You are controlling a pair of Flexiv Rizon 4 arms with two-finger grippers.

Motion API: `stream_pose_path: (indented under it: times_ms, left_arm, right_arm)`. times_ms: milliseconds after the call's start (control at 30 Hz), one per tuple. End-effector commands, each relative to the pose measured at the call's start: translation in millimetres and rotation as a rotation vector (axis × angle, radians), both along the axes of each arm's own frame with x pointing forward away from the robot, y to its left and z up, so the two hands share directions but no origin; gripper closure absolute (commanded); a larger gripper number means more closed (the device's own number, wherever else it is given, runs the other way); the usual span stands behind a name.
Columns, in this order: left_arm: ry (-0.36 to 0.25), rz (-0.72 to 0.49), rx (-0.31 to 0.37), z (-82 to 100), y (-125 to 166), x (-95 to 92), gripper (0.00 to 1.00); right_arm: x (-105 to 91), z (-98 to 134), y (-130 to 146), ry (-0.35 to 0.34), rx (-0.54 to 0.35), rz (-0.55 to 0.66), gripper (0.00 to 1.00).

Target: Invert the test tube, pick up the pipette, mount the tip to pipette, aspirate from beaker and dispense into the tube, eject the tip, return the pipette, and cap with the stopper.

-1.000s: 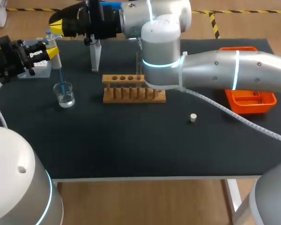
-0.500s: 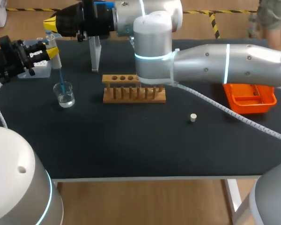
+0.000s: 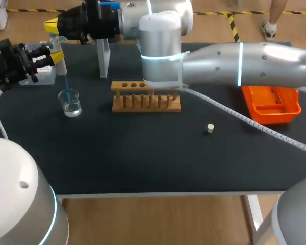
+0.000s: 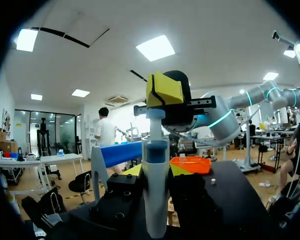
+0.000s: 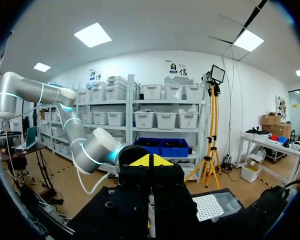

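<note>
Clamping the pipette (image 3: 61, 65) near table's far-left corner, L gripper (image 3: 55, 54) holds its blue tip (image 3: 67, 86) down in the beaker (image 3: 71, 103). R gripper (image 3: 52, 24), fingers pressed together, sits right over pipette's top; contact unclear. Wooden rack (image 3: 145, 97) mid-table, stopper (image 3: 210, 128) nearer front edge, orange tray (image 3: 273, 104) by right edge.

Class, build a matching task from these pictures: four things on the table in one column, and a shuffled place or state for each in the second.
1 beaker
2 stopper
3 tray
4 rack

A orange, near the table's right edge
B wooden, mid-table
C the pipette dips its blue tip into it
D small, white, alone on the mat

Pairs: 1-C, 2-D, 3-A, 4-B
</note>
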State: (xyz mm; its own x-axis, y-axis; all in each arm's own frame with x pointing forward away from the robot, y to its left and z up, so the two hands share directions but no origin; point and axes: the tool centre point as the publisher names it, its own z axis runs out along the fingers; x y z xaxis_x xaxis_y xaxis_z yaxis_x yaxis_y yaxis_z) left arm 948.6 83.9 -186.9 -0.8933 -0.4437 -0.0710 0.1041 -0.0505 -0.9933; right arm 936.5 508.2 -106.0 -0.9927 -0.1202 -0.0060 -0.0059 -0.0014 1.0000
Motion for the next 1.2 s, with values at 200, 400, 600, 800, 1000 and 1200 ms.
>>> stream_pose_path:
  times_ms: [200, 400, 600, 800, 1000, 1200]
  left_arm:
    - [0.0, -0.005, 0.0, 0.0, 1.5, 0.6, 1.0]
    - [0.0, -0.005, 0.0, 0.0, 1.5, 0.6, 1.0]
    - [0.0, -0.005, 0.0, 0.0, 1.5, 0.6, 1.0]
    - [0.0, -0.005, 0.0, 0.0, 1.5, 0.6, 1.0]
    - [0.0, -0.005, 0.0, 0.0, 1.5, 0.6, 1.0]
    - [0.0, -0.005, 0.0, 0.0, 1.5, 0.6, 1.0]
  right_arm:
    - [8.1, -6.1, 6.8, 0.007, -0.002, -0.002, 1.0]
    - [9.7, -9.3, 9.8, 0.018, -0.007, -0.003, 1.0]
    - [9.9, -11.5, 10.9, 0.029, -0.008, -0.004, 1.0]
    - [9.8, -13.5, 10.7, 0.037, -0.012, -0.006, 1.0]
    - [8.7, -19.0, 10.8, 0.045, -0.023, -0.006, 1.0]
    - [8.2, -25.0, 10.3, 0.055, -0.028, -0.009, 1.0]
